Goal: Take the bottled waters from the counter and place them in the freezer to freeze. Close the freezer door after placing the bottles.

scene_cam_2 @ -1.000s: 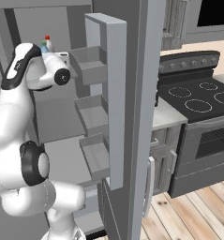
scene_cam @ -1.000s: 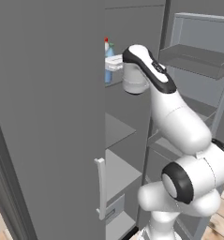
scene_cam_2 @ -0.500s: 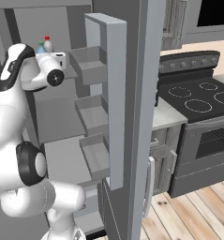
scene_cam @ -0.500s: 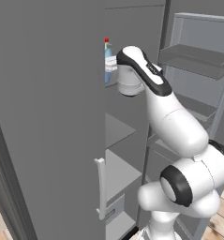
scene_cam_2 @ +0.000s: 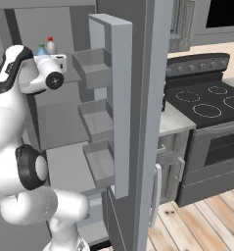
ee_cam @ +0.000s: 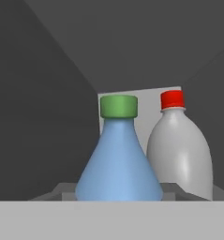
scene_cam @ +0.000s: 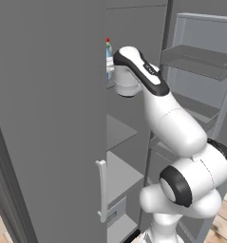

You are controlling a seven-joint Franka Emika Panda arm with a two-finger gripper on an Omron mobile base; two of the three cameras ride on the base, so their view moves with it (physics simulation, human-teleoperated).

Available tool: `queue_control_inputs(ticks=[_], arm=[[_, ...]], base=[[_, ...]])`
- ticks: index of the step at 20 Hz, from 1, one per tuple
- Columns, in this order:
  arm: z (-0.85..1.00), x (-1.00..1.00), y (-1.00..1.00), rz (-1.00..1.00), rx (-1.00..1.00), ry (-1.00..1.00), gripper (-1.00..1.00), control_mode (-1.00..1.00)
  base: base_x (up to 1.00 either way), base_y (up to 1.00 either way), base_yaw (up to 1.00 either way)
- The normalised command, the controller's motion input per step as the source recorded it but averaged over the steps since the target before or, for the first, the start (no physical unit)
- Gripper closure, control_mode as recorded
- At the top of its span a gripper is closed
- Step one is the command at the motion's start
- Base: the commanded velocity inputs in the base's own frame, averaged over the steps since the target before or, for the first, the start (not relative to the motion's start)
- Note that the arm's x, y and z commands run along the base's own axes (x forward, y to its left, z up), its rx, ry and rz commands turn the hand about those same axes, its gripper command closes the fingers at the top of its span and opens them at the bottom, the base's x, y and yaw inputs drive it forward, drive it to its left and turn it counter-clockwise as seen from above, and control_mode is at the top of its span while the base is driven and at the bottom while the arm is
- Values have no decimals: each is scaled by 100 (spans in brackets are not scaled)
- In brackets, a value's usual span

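Observation:
My gripper (scene_cam_2: pixel 44 57) reaches onto an upper shelf of the freezer (scene_cam_2: pixel 55 122). In the hand view the blue bottled water (ee_cam: pixel 118 159) with a green cap stands dead centre and close, and my gripper looks shut around its middle, though the fingers are hidden. The whitish, red-capped bottled water (ee_cam: pixel 179 150) stands right beside it on the shelf. Both caps show above my hand: the blue bottle (scene_cam_2: pixel 41 49) and the red-capped one (scene_cam_2: pixel 50 45), which also peeks past the door edge (scene_cam: pixel 108 47). The freezer door (scene_cam_2: pixel 152 122) stands open to my right, bins facing me. The counter (scene_cam_2: pixel 175 120) lies beyond it.
The plain grey door (scene_cam: pixel 48 118) is closed at my left, close to my forearm. The open door's bins (scene_cam: pixel 195 57) flank the arm on the right. A black stovetop (scene_cam_2: pixel 206 103) sits past the counter. Wood floor lies below.
My hand has pushed a little further left and deeper into the freezer, bringing the blue bottle in beside the red-capped one, which has stayed in place.

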Motion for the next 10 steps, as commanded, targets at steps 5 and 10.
queue_control_inputs(ticks=[5,10], arm=[[-13,3,5,-2,0,0,100,-100],[-22,0,16,-1,0,1,100,-100]], base=[[0,0,0],[0,0,0]])
